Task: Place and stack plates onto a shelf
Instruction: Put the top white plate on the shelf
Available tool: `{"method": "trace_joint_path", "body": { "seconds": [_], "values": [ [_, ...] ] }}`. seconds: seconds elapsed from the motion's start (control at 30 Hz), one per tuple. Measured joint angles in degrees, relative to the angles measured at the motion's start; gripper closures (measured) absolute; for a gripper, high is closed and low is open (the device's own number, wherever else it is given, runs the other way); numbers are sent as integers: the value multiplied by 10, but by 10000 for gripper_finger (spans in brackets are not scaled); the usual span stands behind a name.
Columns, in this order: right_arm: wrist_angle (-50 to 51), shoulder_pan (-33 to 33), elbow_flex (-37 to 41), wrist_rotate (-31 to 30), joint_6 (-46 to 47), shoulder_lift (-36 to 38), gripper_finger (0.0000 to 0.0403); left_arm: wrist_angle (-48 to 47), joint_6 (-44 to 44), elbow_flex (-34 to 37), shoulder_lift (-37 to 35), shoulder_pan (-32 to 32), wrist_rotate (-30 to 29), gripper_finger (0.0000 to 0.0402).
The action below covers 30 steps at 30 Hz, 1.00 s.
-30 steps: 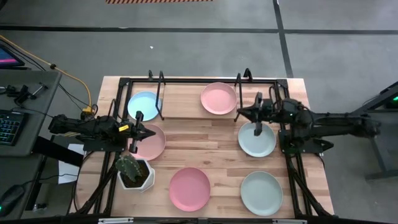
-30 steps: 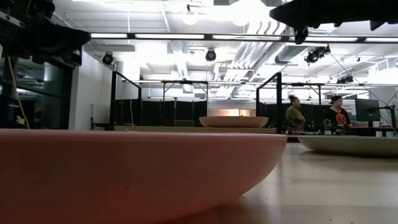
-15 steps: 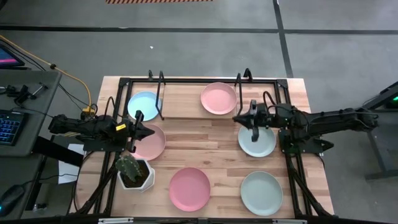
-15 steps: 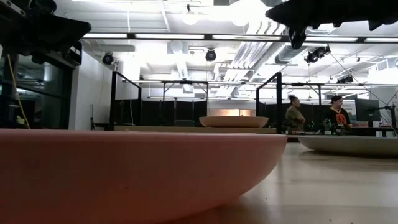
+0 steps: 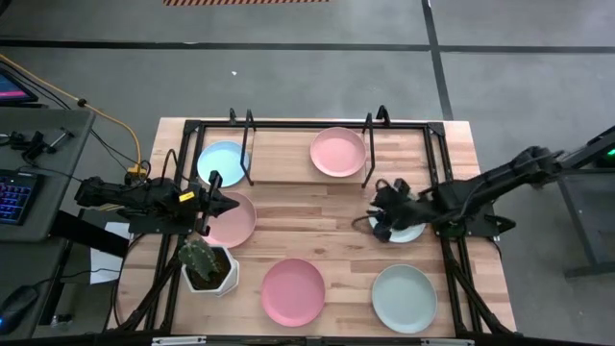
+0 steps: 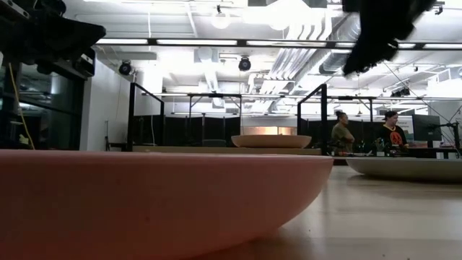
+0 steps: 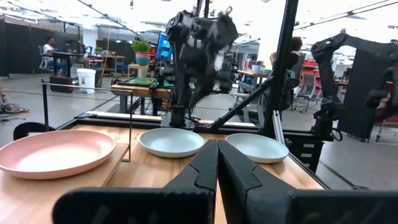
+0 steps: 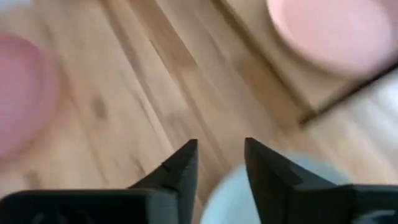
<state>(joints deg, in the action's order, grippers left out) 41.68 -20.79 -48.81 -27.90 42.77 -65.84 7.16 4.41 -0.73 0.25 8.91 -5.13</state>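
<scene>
The shelf [image 5: 288,161], a light-wood plank between black brackets, carries a pink plate [image 5: 338,151]. On the table lie a light blue plate, a pink plate [image 5: 235,223], a mint plate [image 5: 404,234], a second pink plate [image 5: 293,291] and a second mint plate [image 5: 404,298]. My right gripper [image 8: 219,163] is open and tipped down above the left rim of the mint plate [image 8: 227,199], well above the table in the low view [image 6: 372,47]. My left gripper [image 7: 216,163] is shut and hovers over the pink plate at the left.
A white pot with a cactus [image 5: 207,264] stands at the near left beside my left arm. A black tube frame [image 5: 437,154] runs around the table. People [image 6: 345,133] stand in the room beyond the far edge. Bare wood [image 5: 312,216] lies between the two arms.
My right gripper has swung from the shelf's right bracket toward the table's near edge and a little left, tipping from level to pointing down over the mint plate's left rim. The plates have not moved.
</scene>
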Motion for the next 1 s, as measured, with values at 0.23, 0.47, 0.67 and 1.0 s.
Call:
{"method": "trace_joint_path", "body": {
  "seconds": [0.23, 0.47, 0.67, 1.0],
  "values": [
    [36, -22, 12, 36, 134, -114, 223, 0, 0, 0, 0, 0, 0, 401],
    [36, -21, 12, 68, 241, -199, 208, 0, 0, 0, 0, 0, 0, 401],
    [35, -21, 12, 86, 281, -249, 208, 0, 0, 0, 0, 0, 0, 401],
    [29, -21, 13, 89, 308, -262, 286, 0, 0, 0, 0, 0, 0, 401]
  ]
}}
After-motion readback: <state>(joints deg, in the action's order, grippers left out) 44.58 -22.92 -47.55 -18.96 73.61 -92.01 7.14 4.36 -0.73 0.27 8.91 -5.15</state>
